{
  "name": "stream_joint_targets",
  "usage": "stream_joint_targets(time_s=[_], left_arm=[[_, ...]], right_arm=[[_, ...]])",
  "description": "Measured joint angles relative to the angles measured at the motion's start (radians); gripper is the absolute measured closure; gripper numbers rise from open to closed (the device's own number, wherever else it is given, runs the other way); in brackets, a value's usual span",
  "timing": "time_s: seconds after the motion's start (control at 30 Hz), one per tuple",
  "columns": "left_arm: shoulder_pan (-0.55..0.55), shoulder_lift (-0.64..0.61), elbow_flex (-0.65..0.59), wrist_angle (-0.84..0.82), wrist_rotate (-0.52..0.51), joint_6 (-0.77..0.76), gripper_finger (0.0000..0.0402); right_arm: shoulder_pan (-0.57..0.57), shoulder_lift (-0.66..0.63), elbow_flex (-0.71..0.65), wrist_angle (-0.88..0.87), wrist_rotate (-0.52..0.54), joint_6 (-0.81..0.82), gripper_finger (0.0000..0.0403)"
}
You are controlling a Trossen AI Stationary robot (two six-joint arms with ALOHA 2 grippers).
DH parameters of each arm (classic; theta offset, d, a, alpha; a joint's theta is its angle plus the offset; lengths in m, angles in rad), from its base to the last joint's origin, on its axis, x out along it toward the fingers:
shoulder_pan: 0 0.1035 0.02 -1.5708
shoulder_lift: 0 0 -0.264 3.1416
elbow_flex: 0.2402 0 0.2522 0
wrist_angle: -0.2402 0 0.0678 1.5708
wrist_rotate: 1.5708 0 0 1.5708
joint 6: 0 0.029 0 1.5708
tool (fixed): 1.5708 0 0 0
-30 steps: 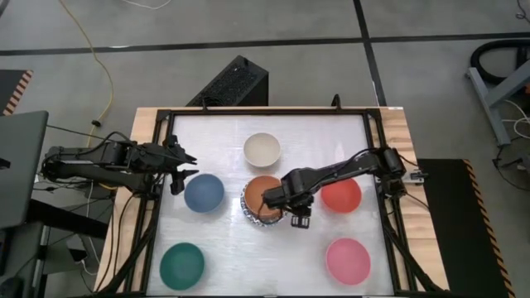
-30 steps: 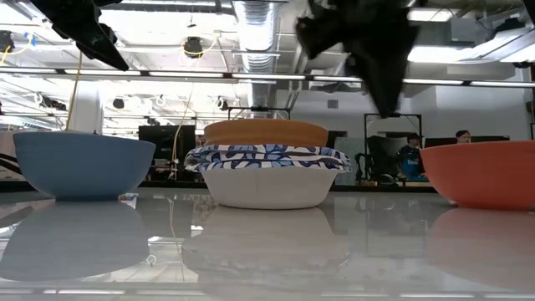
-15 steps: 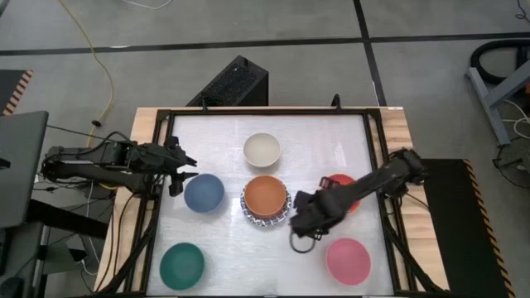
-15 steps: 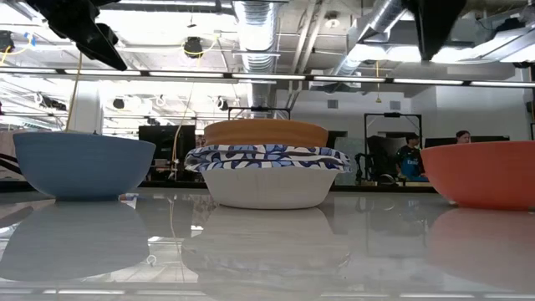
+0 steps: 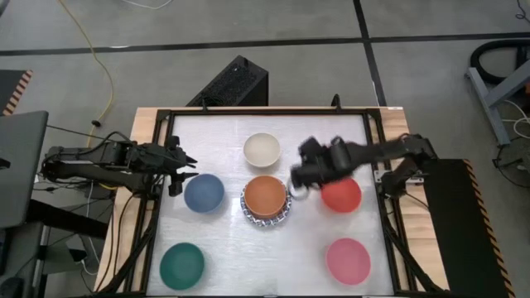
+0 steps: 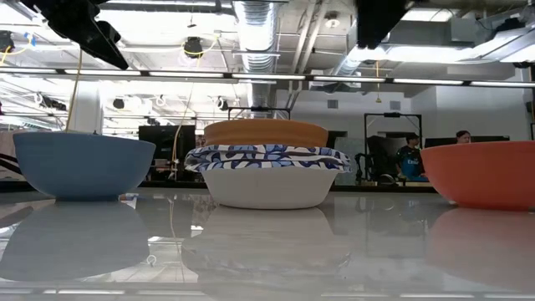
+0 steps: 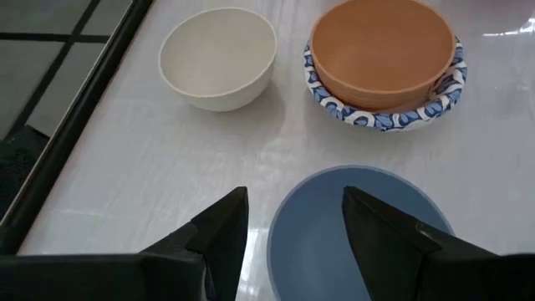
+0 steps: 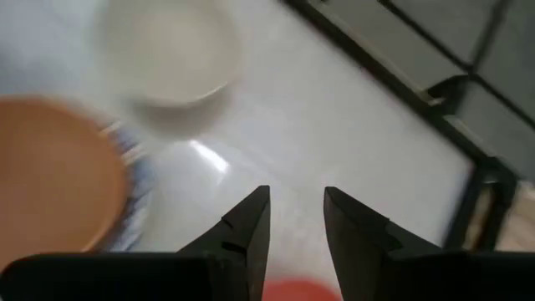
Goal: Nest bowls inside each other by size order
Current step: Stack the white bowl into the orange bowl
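Right gripper [image 5: 296, 185] fingers slightly parted, holding nothing, just beside orange bowl [image 5: 265, 195] (nested in patterned bowl [image 5: 278, 217]), left gripper [image 5: 184, 171] spread beside slate-blue bowl [image 5: 204, 192].

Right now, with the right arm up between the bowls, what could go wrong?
1. The right tool hangs open between the orange bowl and red bowl; a low pass might clip either rim.
2. The orange bowl sits in the patterned stack; a nudge might shift it.
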Motion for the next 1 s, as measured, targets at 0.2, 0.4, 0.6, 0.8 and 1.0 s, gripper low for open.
stream_joint_targets(time_s=[0.2,0.4,0.6,0.8,1.0], left_arm=[[0.000,0.000,0.000,0.001,-0.001,0.000,0.0216],[0.000,0.000,0.000,-0.006,0.001,-0.001,0.0216],[0.000,-0.001,-0.053,-0.002,0.017,-0.012,0.0216],[-0.001,0.011,-0.069,0.005,0.028,-0.029,0.0216],[-0.001,0.010,-0.069,0.017,0.026,-0.029,0.0216]], right_arm=[[-0.203,0.075,-0.001,0.179,-0.028,-0.119,0.0269],[-0.325,0.165,-0.001,0.349,-0.167,-0.297,0.0269],[-0.413,0.257,-0.001,0.470,-0.325,-0.409,0.0269],[-0.464,0.326,-0.001,0.477,-0.373,-0.431,0.0269],[-0.476,0.327,-0.001,0.503,-0.383,-0.446,0.0269]])
